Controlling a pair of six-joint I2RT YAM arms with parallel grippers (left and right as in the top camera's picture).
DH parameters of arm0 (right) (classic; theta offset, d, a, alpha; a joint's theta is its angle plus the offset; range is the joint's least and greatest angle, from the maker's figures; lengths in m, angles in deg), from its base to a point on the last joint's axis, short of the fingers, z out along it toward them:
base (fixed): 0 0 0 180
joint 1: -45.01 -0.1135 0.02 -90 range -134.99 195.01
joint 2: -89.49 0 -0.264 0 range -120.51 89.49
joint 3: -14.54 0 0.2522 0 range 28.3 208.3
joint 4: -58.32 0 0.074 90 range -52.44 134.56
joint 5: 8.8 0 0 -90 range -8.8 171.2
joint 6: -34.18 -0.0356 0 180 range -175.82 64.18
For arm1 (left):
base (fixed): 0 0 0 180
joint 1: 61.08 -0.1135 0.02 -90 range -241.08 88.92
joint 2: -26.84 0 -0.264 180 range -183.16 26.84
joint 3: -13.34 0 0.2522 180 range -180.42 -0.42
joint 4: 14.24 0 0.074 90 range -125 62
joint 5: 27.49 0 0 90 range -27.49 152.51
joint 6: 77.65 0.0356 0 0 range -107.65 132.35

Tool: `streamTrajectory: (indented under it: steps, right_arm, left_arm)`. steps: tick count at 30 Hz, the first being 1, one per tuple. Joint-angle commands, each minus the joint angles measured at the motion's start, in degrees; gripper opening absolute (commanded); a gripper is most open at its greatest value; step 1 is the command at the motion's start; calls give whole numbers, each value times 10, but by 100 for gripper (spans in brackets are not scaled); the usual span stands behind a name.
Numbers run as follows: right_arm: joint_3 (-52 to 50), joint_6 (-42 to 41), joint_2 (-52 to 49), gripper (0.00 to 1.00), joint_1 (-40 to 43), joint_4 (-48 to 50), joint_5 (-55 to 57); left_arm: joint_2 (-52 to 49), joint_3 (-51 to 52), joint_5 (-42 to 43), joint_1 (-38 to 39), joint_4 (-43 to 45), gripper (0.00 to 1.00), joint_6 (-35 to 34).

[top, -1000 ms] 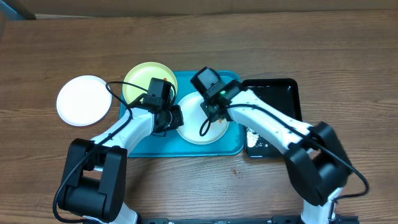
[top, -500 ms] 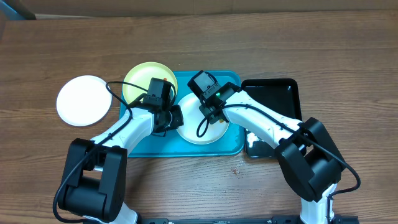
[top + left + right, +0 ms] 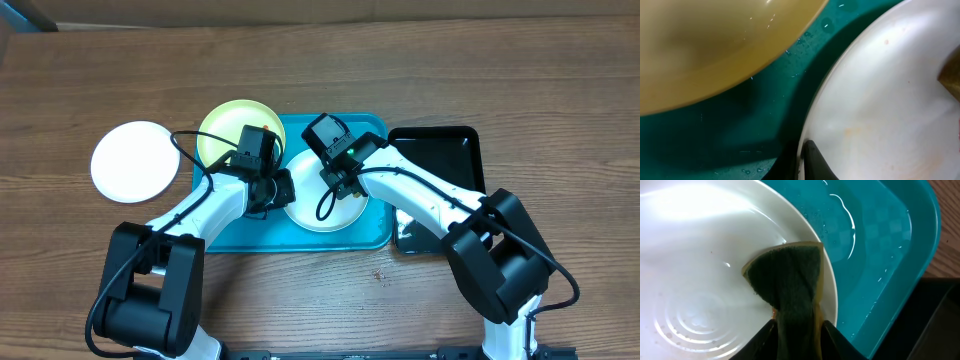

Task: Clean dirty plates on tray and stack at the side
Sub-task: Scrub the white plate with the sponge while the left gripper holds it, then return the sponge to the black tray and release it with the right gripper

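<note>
Overhead: the white plate [image 3: 305,215] lies in the tray [image 3: 372,232] near the tabletop's middle. My left gripper [image 3: 282,190] is at its left rim and my right gripper [image 3: 338,186] is over it.
Left wrist: my gripper is closed on that rim, with both fingertips [image 3: 812,160] showing.
Right wrist: my gripper clamps a sponge [image 3: 790,280] against the plate.

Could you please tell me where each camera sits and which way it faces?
Overhead: fixed above the table, facing straight down on the tray, the left arm and the right arm, their bases at the bottom edge.
Left wrist: on the left arm, close over the tray, facing the rim of the white plate and the yellow plate; two dark fingertips show.
Right wrist: on the right arm, facing down into the white plate; both fingers show, the sponge between them.
Shared: all three see the white plate and the tray.
</note>
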Motion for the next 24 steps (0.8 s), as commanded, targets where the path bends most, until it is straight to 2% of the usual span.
streamTrajectory:
  steps: [1, 6, 9, 15, 19, 24]
  right_arm:
    - [12, -4, -9, 29, -2, 3, -9]
    - [12, -4, -30, 24, -2, 4, -8]
    - [11, -4, -43, 4, 0, 5, 11]
    - [0, -35, -48, 4, 4, -6, -13]
    - [-31, -65, -48, 4, 4, -12, -121]
    - [-58, -65, -48, 4, 4, 2, -222]
  left_arm:
    - [-18, 2, -4, 1, -9, 8, 14]
    - [-18, 2, -4, 1, -10, 8, 14]
    - [-18, 2, -4, 1, -10, 8, 14]
    - [-18, 2, -4, 1, -10, 8, 14]
    - [-18, 2, -4, 1, -10, 8, 14]
    - [-18, 2, -4, 1, -10, 8, 14]
